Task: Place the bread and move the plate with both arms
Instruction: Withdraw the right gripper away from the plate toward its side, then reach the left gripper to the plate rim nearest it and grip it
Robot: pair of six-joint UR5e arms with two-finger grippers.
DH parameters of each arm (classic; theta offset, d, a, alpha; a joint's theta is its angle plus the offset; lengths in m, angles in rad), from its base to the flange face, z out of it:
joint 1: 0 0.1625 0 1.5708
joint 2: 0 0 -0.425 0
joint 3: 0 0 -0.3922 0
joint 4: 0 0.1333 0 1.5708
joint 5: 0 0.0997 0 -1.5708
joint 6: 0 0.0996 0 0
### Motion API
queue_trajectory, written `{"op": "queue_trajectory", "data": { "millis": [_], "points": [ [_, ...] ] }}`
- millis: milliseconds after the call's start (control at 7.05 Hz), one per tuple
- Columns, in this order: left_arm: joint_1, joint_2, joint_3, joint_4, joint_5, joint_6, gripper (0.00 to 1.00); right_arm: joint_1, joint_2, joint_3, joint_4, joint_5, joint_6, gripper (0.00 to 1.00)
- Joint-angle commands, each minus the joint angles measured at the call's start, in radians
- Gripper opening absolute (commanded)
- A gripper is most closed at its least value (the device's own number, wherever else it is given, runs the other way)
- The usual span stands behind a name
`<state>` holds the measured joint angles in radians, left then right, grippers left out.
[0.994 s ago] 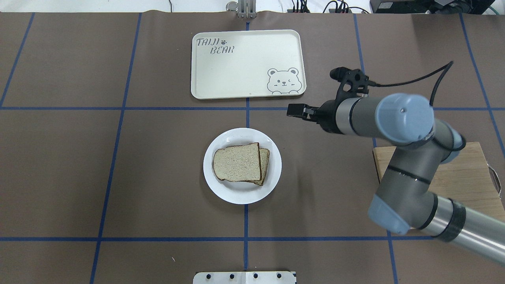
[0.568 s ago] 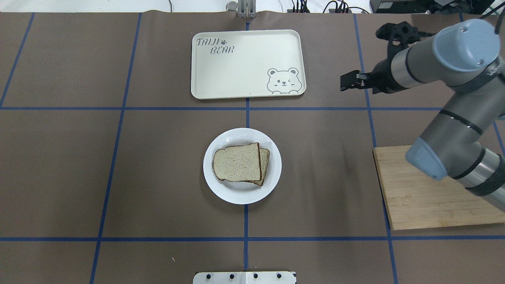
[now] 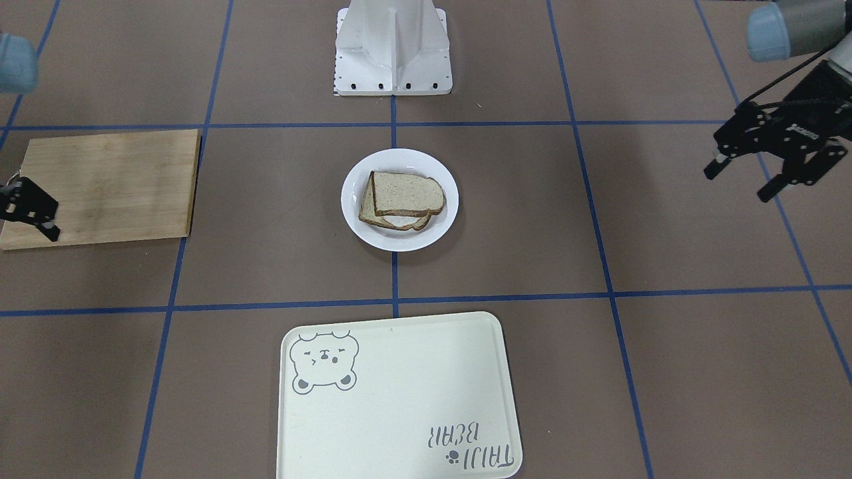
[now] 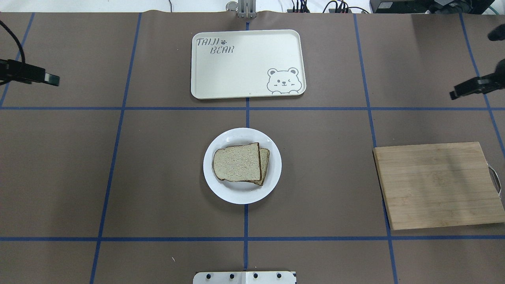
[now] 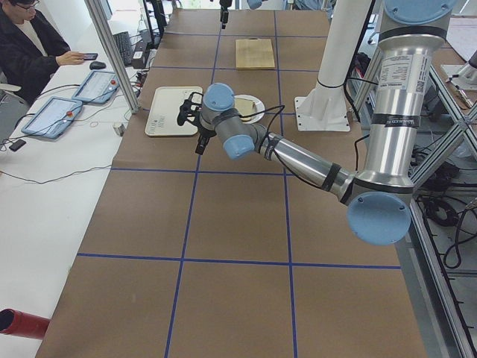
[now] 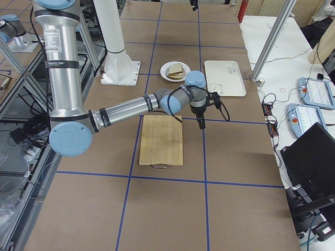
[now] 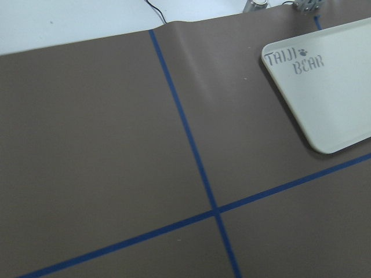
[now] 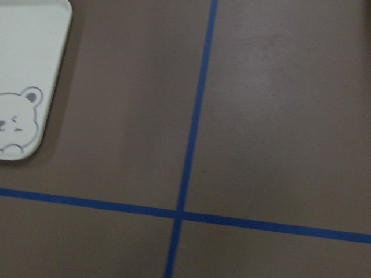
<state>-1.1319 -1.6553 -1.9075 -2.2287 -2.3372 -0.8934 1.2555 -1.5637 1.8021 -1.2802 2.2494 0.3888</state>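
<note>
Matte brown table (image 4: 158, 177) holds glossy round plate (image 4: 232, 195) with speckled bread (image 4: 236, 162); left tool (image 3: 739, 184) spread, right tool (image 4: 455, 94) unclear

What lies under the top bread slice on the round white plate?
A second brown-crusted bread slice peeks out at one side, resting on the round white plate. Whatever lies between the slices is mostly covered.

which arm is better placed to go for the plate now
Left, marginally: both sit about equally far from the plate, but the left gripper is plainly open; the right gripper's state is unclear.
</note>
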Motion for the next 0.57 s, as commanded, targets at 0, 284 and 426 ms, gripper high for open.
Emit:
{"op": "queue_trajectory", "data": {
  "millis": [0,284,426],
  "points": [
    [0.13,-0.012,0.011,-0.251,0.004,-0.485,0.98,0.192,-0.126,-0.056,-0.043,0.098,-0.294,1.0],
    [0.243,-0.018,0.054,-0.415,0.085,-0.635,0.98,0.269,-0.183,-0.047,-0.128,0.087,-0.422,1.0],
    [0.365,-0.024,0.094,-0.51,0.236,-0.697,0.98,0.297,-0.2,-0.043,-0.13,0.094,-0.43,1.0]
  ]
}}
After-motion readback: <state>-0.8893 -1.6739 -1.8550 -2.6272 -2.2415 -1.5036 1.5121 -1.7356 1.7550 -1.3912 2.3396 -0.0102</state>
